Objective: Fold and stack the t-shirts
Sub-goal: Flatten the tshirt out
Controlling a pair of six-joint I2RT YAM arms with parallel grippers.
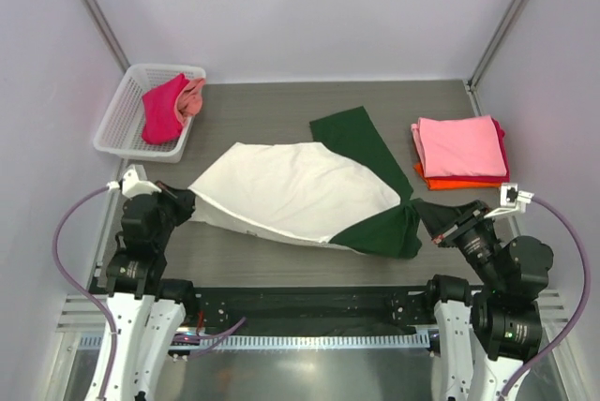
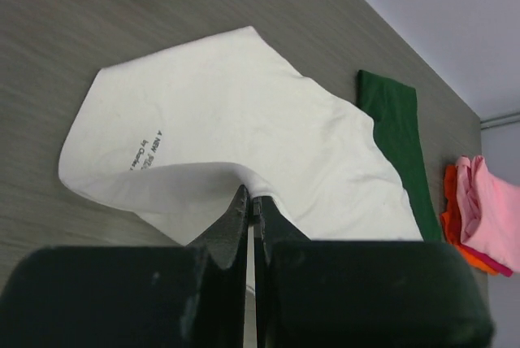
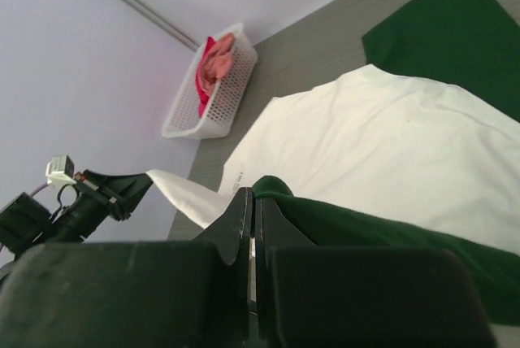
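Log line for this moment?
left jaws: shut on cream tee | right jaws: shut on its green sleeve | stack: far right | basket: tees inside

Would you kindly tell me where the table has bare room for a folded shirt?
Bare table lies along the far edge, between the basket and the green sleeve, and between that sleeve and the folded stack. The middle is crowded: the cream shirt covers it.

One cream-and-green t-shirt (image 1: 291,190), one basket (image 1: 116,118) holding two tees (image 1: 161,111), one folded stack (image 1: 461,148) of seemingly three.
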